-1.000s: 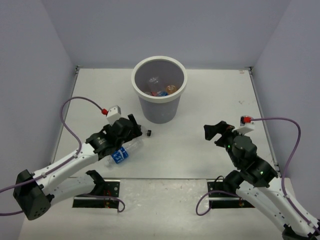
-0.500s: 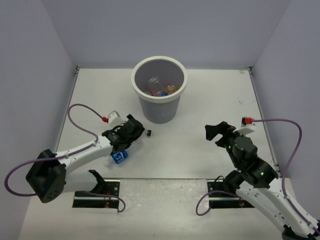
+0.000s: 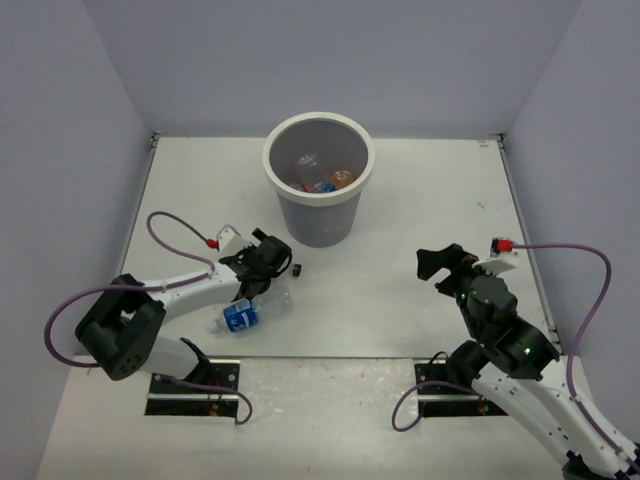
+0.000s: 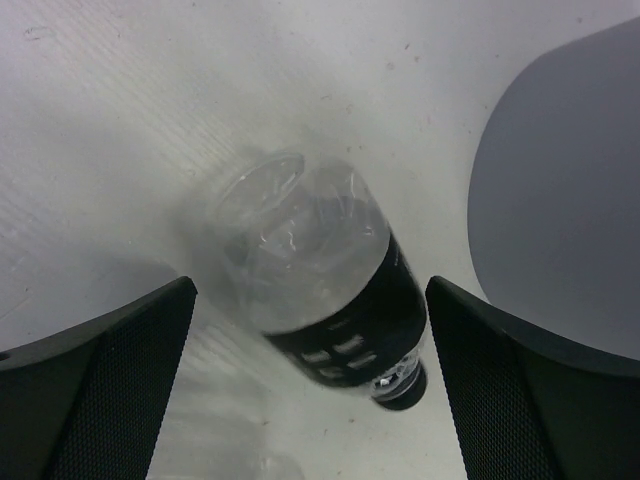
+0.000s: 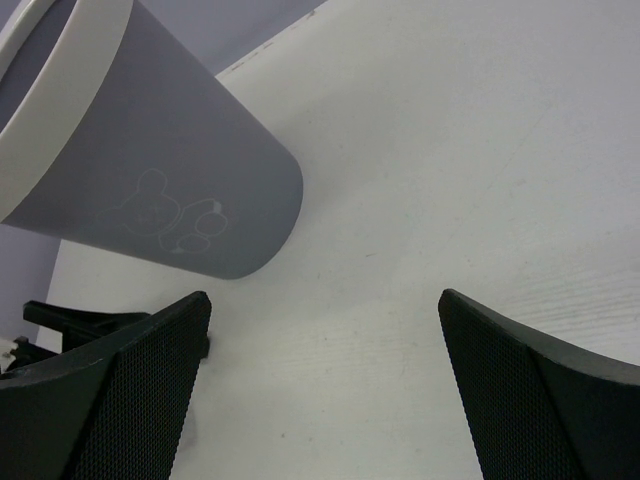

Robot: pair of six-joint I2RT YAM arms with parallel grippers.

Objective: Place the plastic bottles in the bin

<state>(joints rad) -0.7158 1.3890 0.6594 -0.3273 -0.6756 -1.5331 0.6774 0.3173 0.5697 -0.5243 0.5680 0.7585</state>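
The bin (image 3: 318, 215) stands at the back centre with several bottles (image 3: 325, 180) inside. A small clear bottle with a dark label (image 4: 335, 290) lies on the table between the open fingers of my left gripper (image 4: 312, 390), untouched; from the top view it is a dark spot (image 3: 297, 267) just ahead of that gripper (image 3: 278, 262). A clear bottle with a blue label (image 3: 243, 312) lies beside the left arm. My right gripper (image 3: 440, 262) is open and empty over bare table, right of the bin, whose wall (image 5: 160, 190) shows in its wrist view.
The bin's grey wall (image 4: 560, 190) rises close on the right in the left wrist view. Purple cables (image 3: 170, 232) loop off both arms. Grey walls close the table on three sides.
My left arm has stretched forward and dropped low, bringing its open gripper around the dark-labelled bottle. The blue-labelled bottle stays on the table. The right gripper has shifted slightly right.
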